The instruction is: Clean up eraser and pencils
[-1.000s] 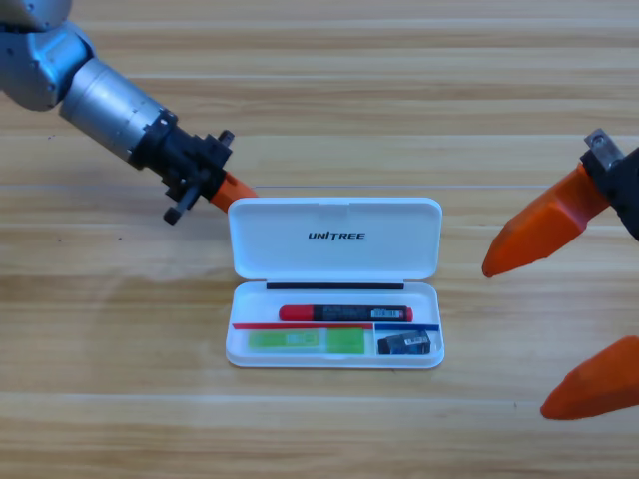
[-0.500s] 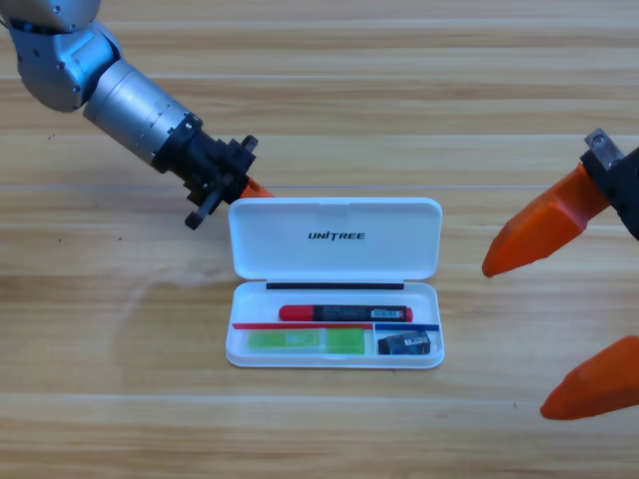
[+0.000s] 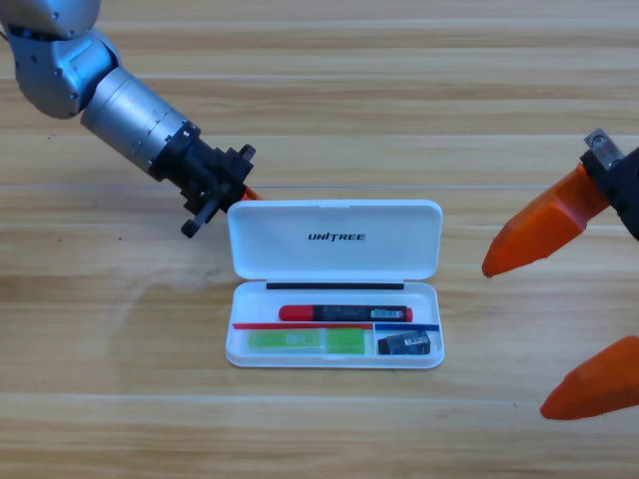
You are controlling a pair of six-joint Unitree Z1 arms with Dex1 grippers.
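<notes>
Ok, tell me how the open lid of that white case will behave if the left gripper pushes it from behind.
The lid stands open on a hinge, so it would probably swing down over the red pencil, green pencil and eraser. The case looks light; it may slide first. The left gripper sits at the lid's top-left corner, so the case may twist.

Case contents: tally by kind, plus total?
Pens: 2 (red pen, green pen)
Eraser: 1
Total: 3, all in the open case.
Left gripper sits at the lid's upper left corner; right gripper waits at the right edge.
</notes>
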